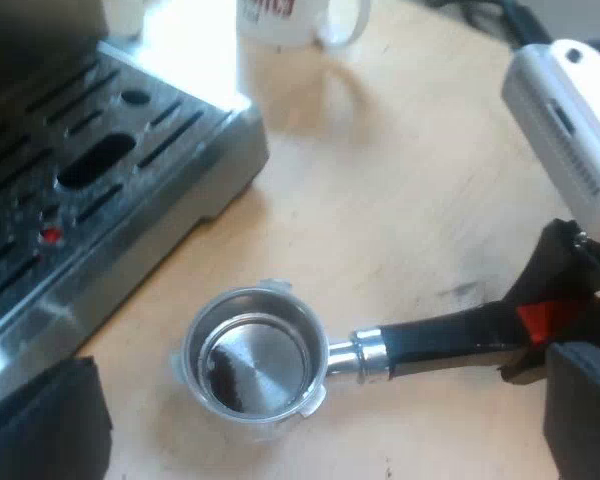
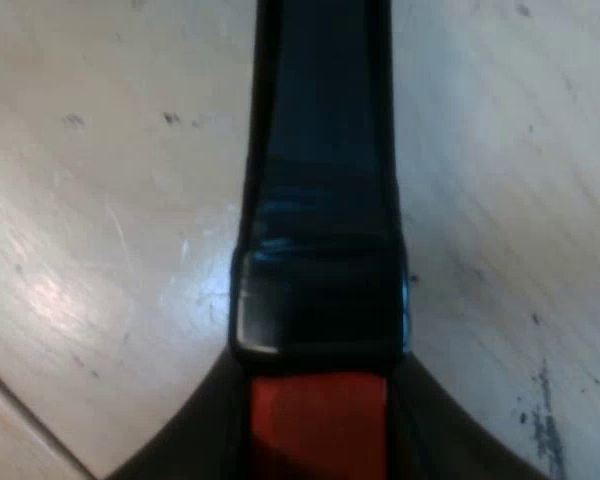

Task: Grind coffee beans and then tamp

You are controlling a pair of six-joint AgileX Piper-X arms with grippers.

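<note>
Right gripper (image 2: 318,435), fingers clamped on the red handle end; espresso machine (image 1: 100,200) close by; holder (image 1: 255,355) lay flat on worktop (image 1: 410,200); left gripper (image 1: 325,410), fingers apart, hung above it; gripped so far out, the holder's heavy cup end risked sagging or twisting on lifting.

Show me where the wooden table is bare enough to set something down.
Widest bare wood: between the steel espresso machine, the white mug and the dark handle of the round metal holder. Crowded where the right gripper meets its red end.
</note>
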